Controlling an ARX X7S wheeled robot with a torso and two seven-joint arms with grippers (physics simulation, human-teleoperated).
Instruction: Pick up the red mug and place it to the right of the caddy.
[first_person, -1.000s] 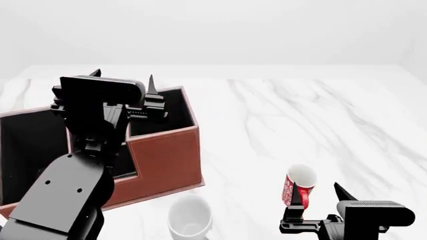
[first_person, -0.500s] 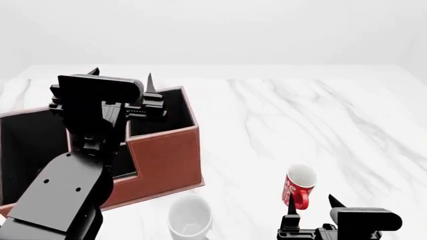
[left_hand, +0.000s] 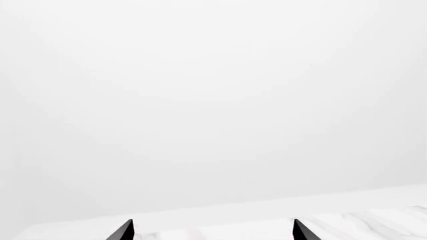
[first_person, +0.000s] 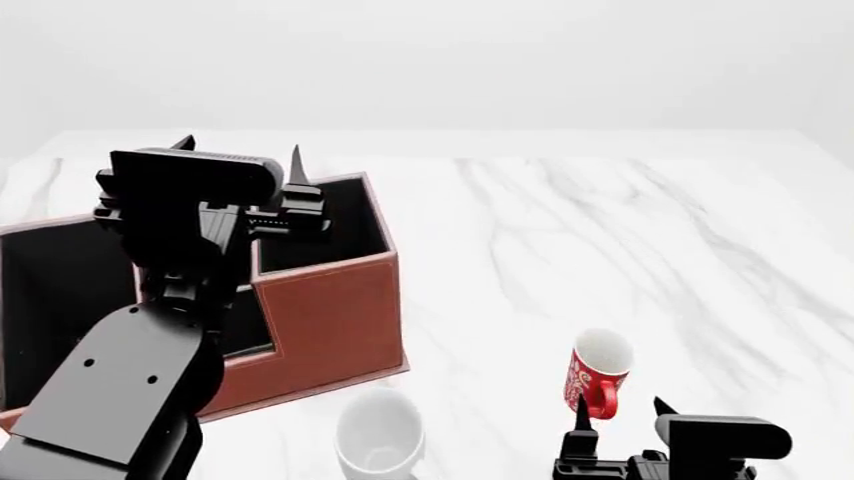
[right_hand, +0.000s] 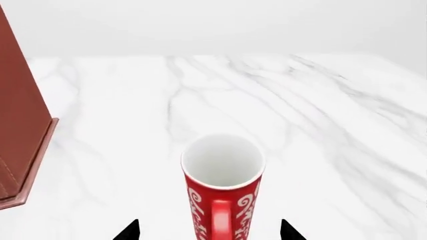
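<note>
Step in hand: approach to grasp. Right gripper is held wide open, empty, tips flanking the red mug, which stands upright on the marble table, right of the caddy. Next: jaws to be advanced round mug body & shut. Left gripper is parked over caddy, open, nothing held.

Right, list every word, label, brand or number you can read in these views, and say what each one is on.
No readable text in any view.
The red mug: white curls that look ornamental, not letters, as far as the right wrist view shows.
The caddy: plain leather-look walls, no label.
The white mug: plain.
The left tool and right tool: black housings, no markings visible.
</note>
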